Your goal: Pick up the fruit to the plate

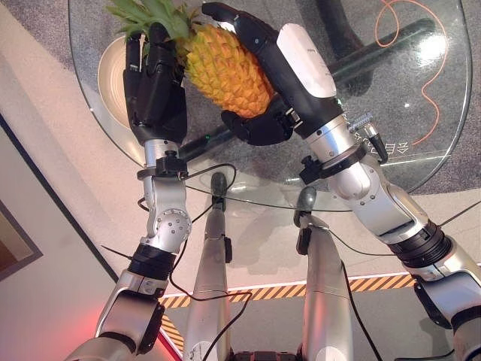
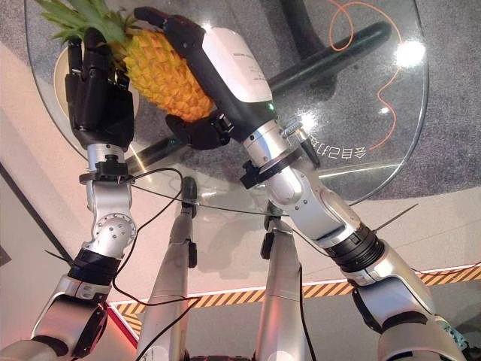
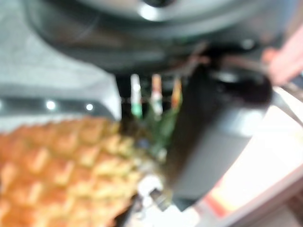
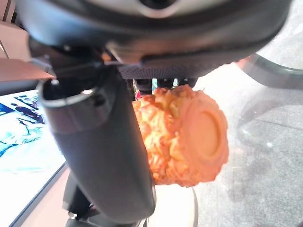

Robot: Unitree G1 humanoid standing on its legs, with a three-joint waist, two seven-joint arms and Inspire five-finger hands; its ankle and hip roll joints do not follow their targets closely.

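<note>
Left eye view: a pineapple (image 1: 225, 68) is held above the glass table (image 1: 421, 162), the right robot hand (image 1: 259, 90) curled around its body and the left robot hand (image 1: 154, 83) curled at the leafy crown, with the plate (image 1: 109, 75) at nine o'clock. Right eye view: the same two-handed hold. Left wrist view: fruit skin sits close against dark fingers. Right wrist view: the fruit's base protrudes past the thumb. The lift appears done; placing on the plate remains.
</note>
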